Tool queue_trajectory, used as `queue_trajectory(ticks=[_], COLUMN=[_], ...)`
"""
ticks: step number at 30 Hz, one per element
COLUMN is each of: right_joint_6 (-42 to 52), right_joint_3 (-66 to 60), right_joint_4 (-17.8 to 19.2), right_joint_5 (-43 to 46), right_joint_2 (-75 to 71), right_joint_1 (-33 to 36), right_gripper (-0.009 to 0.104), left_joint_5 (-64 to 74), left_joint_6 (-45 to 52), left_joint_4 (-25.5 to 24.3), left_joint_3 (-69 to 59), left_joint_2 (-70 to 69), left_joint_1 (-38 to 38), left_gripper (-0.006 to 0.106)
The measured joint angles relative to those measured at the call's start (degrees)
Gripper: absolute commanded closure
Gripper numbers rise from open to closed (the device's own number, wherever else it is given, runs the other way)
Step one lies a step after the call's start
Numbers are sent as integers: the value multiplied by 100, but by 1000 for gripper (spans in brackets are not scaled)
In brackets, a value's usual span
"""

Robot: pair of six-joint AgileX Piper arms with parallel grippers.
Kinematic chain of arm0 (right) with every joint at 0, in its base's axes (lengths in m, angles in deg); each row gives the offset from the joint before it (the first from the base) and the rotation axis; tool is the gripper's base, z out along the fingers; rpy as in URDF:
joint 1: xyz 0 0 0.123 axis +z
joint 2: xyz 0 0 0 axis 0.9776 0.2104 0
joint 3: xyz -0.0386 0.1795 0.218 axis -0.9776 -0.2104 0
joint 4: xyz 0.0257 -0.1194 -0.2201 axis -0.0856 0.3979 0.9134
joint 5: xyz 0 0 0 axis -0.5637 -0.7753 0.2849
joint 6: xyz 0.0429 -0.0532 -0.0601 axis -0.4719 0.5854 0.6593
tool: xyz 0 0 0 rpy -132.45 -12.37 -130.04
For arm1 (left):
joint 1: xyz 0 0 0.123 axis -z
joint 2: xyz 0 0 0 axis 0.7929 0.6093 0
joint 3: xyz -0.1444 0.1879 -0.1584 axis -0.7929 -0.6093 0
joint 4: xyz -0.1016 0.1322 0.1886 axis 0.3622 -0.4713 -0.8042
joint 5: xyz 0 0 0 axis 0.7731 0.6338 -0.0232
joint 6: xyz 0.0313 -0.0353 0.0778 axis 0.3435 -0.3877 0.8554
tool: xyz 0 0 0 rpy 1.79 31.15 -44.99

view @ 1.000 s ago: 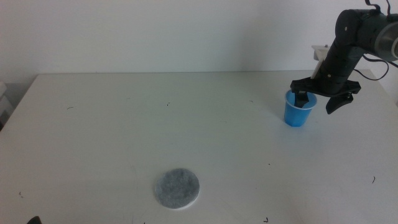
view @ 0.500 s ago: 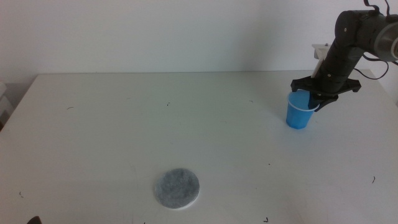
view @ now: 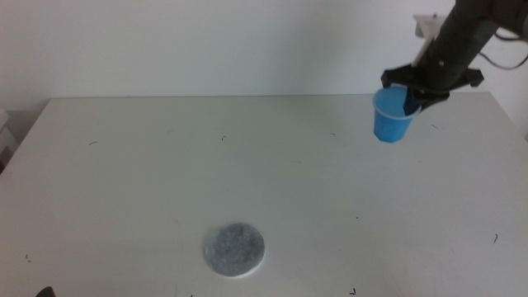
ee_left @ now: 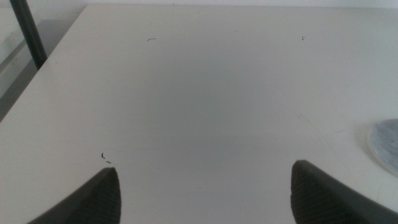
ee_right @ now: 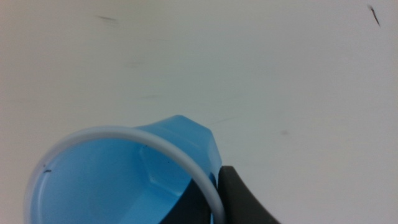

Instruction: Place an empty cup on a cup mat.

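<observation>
The right tool (view: 415,92) hangs over the far right part of the surface (view: 247,165), pinching the cup (view: 391,116) by its rim: one jaw reaches down inside the cup and the other presses on the outer wall. The cup is clear of the surface, tilted a little, with its open mouth turned up and toward the arm. In the right wrist view the cup (ee_right: 130,180) is blue inside with a pale rim and nothing in it, and only bare surface lies under it.

The mat (view: 235,249) lies flat near the front edge of the surface, left of the middle and well apart from the cup. A broad open stretch of white surface runs between the two, marked only by a few small dark specks. The far edge of the surface meets a plain white wall, and the right edge lies just beyond the cup.

The left tool (ee_left: 205,193) waits low over the near left part of the surface with its jaws spread wide and nothing between them; the mat's edge (ee_left: 384,144) shows just off to one side of it.

No label or writing can be made out on the cup or the mat, though both are small in these views.
</observation>
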Motion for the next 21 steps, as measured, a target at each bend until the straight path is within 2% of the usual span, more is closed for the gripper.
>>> queue_trajectory(ticks=[9,21], right_joint_6=[-78,-247], right_joint_3=[0,0], right_joint_4=[-157,-184], right_joint_5=[-342,-354], right_joint_2=[-927,-1108], right_joint_1=[847,2624], right_gripper=[96,96], left_joint_5=[0,0], left_joint_6=[0,0], left_joint_4=[0,0], left_joint_3=[0,0], left_joint_2=[0,0], left_joint_1=[0,0], left_gripper=[-5,-5])
